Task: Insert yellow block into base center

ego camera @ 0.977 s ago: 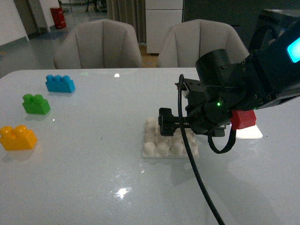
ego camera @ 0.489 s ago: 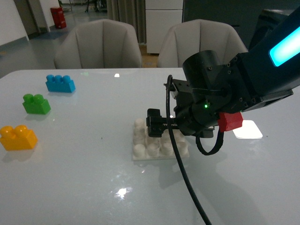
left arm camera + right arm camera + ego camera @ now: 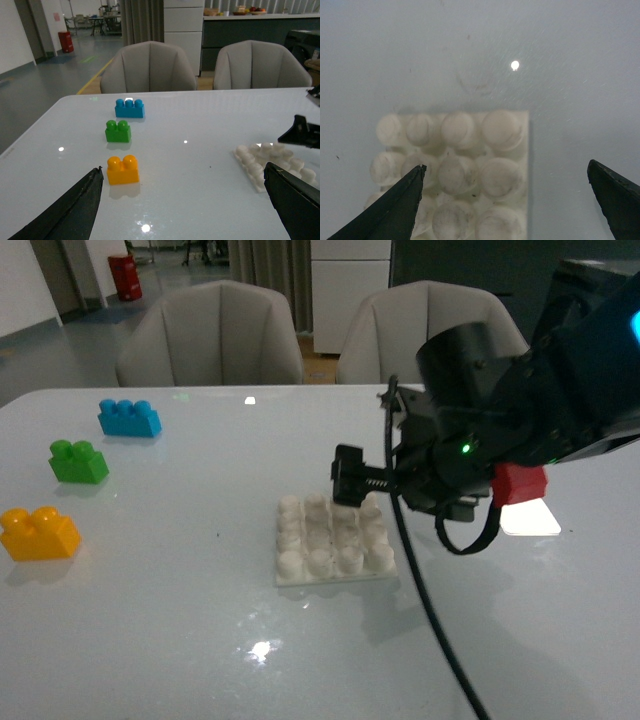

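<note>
— Yellow block (image 3: 38, 532); where is it sitting?

— It is sitting on the pale worktop (image 3: 200, 630) at the near left, studs up, well apart from the base (image 3: 333, 550); nothing is touching it. The green brick (image 3: 77, 461) is lying beyond it and the blue brick (image 3: 128, 418) beyond that; the three are forming a loose line.

— And where is the base lying?

— It is lying flat near the middle of the worktop, studs up; the right claw (image 3: 350, 477) is hanging over its far right part. I cannot tell whether the claw is touching the studs.

— How is that claw standing?

— It is gaping wide and gripping nothing. In the right wrist view its two dark fingers (image 3: 395, 200) are spreading to either side; the base is showing between them, nearer one finger than the other.

— And the left claw (image 3: 183, 170)?

— It is also gaping wide and holding nothing. Its wrist view is looking across the worktop; the yellow block is showing close to one finger and the base close to the other.

— Is anything else lying around?

— A smooth white square (image 3: 530, 520) is lying right of the base, partly behind the right arm; a red piece (image 3: 520, 483) is showing on that arm, and two grey chairs (image 3: 208, 335) are standing beyond the worktop.
</note>
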`<action>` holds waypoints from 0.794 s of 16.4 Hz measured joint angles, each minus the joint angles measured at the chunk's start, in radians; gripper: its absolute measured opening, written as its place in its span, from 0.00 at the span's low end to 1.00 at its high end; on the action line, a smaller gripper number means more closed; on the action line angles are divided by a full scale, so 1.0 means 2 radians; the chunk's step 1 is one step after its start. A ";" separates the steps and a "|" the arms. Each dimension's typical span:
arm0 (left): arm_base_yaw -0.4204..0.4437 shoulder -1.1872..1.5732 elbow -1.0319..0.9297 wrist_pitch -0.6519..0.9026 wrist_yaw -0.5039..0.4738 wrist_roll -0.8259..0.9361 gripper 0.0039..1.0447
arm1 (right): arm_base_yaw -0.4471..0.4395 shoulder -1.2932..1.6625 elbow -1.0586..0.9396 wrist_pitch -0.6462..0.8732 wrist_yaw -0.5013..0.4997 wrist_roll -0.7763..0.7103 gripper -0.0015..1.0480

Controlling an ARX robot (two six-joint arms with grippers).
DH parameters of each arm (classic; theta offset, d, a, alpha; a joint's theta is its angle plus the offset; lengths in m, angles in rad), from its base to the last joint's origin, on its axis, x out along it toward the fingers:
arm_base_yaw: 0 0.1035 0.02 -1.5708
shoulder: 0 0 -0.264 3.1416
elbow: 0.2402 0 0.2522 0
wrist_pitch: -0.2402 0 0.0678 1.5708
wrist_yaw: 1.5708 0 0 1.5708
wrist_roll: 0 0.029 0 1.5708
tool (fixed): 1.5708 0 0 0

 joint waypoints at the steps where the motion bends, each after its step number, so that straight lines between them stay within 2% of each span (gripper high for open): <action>1: 0.000 0.000 0.000 0.000 0.000 0.000 0.94 | -0.011 -0.023 -0.008 0.005 0.004 0.010 0.94; 3: 0.000 0.000 0.000 0.000 0.000 0.000 0.94 | -0.035 -0.086 -0.040 0.038 0.026 0.035 0.94; 6: 0.000 0.000 0.000 0.000 0.000 0.000 0.94 | -0.060 -0.187 -0.141 0.127 0.051 0.036 0.94; 9: 0.000 0.000 0.000 0.000 0.000 0.000 0.94 | -0.089 -0.345 -0.285 0.196 0.063 0.035 0.94; 10: 0.000 0.000 0.000 0.000 0.000 0.000 0.94 | -0.098 -0.405 -0.340 0.252 0.083 0.014 0.89; 11: 0.000 0.000 0.000 0.000 0.000 0.000 0.94 | -0.114 -0.474 -0.401 0.298 0.109 -0.041 0.77; 13: 0.000 0.000 0.000 0.000 0.000 0.000 0.94 | -0.158 -0.627 -0.510 0.230 0.082 -0.127 0.55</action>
